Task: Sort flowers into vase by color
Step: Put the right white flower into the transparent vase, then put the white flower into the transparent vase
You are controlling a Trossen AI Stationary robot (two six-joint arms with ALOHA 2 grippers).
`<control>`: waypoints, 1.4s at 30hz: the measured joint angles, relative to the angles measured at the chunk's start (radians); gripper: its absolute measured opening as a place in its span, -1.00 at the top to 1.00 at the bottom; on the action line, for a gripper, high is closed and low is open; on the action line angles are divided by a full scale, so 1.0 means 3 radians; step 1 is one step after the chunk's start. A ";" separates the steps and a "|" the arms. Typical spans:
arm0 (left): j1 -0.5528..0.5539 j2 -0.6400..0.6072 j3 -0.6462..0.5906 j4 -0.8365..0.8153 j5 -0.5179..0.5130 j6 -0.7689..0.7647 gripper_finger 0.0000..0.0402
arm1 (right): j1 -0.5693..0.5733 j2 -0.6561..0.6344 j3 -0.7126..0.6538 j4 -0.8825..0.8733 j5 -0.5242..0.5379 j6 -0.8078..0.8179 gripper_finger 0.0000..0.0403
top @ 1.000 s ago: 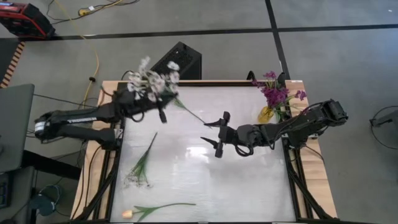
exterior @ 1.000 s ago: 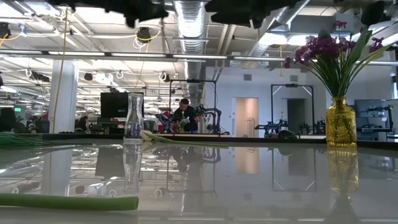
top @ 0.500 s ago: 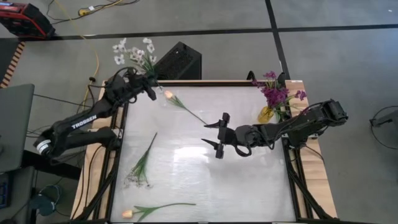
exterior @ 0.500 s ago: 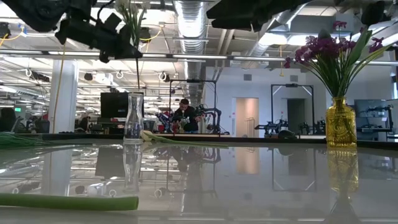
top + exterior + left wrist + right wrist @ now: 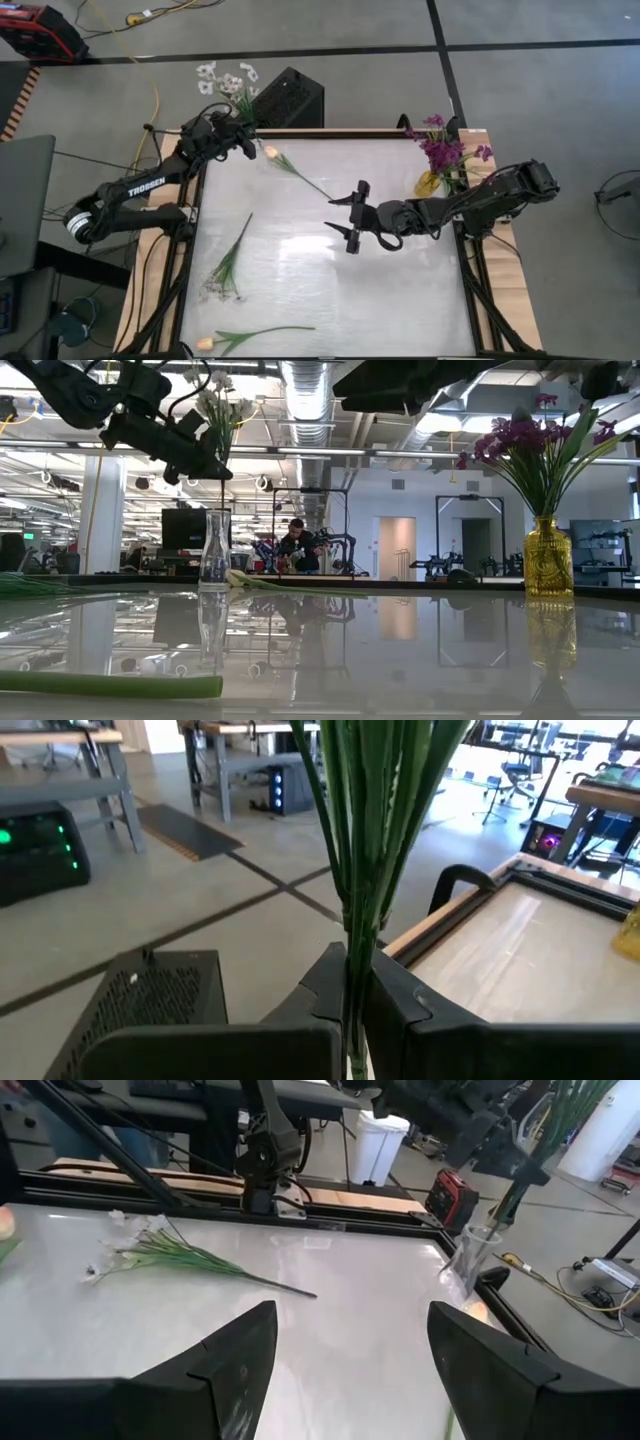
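The clear glass vase point(image 5: 214, 550) at the bench's point(image 5: 400, 300) far left corner is the thing to steer by, and from above it is mostly hidden under the left gripper point(image 5: 243, 142); only the level view shows it whole, narrow-necked and upright. In that view the arms enter from above and are cut off at the top edge.

The left gripper's fingers are closed tight on a bunch of white flowers point(image 5: 228, 82), pinching the green stems low down so the blossoms stand up above the fingers and the stem ends hang just over the vase's mouth. I cannot tell whether any stem tip has entered the neck. White lettering on the left arm reads "TROSSEN" point(image 5: 146, 186).

The right gripper point(image 5: 346, 213) hovers over the middle of the bench, well to the right of the vase, its fingers spread wide and holding nothing.

A peach tulip point(image 5: 271, 153) lies flat just beside the vase, its stem running toward the right gripper. A white sprig point(image 5: 226, 265) lies on the bench nearer the front, below the vase along the left side, and a second peach tulip point(image 5: 206, 343) lies at the front left edge. Purple flowers point(image 5: 443, 150) stand in an amber glass vase point(image 5: 548, 557) at the far right corner, opposite the clear vase.
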 joint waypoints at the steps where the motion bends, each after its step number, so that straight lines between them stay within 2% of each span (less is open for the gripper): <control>1: -0.0001 0.0023 0.0000 0.0001 0.0000 -0.0018 1.00 | 0.0000 0.0000 0.0000 -0.0008 0.0001 0.0000 -0.42; 7: -0.0013 0.0128 0.0000 -0.0033 -0.0003 -0.0101 0.86 | 0.0000 0.0000 0.0000 -0.0069 0.0001 0.0055 -0.42; 12: -0.0029 0.0063 0.0000 -0.0196 -0.0033 -0.0082 0.62 | 0.0000 0.0000 0.0000 -0.0110 0.0001 0.0138 -0.42; 19: -0.0034 -0.0178 0.0000 -0.0795 -0.0006 -0.0080 0.22 | 0.0027 0.0002 0.0000 -0.0150 0.0002 0.0150 -0.42; 24: -0.0042 -0.0417 0.0000 -0.1281 0.0052 -0.0136 0.03 | 0.0018 0.0002 0.0000 -0.0142 0.0004 0.0149 -0.42; 29: -0.0080 -0.0671 0.0074 -0.1807 0.0055 -0.0140 -0.05 | 0.0018 0.0002 -0.0001 -0.0094 0.0005 0.0146 -0.42; 33: -0.0191 -0.0803 0.0279 -0.2709 0.0055 -0.0230 -0.06 | 0.0036 0.0002 -0.0001 -0.0055 0.0006 0.0145 -0.42; 36: -0.0387 -0.0833 0.0426 -0.3259 0.0071 -0.0347 -0.06 | 0.0065 0.0002 -0.0001 -0.0028 0.0006 0.0140 -0.42; 42: -0.0972 -0.0847 0.0491 -0.3935 0.0228 -0.0602 -0.06 | 0.0084 0.0002 -0.0001 0.0019 0.0005 0.0140 -0.42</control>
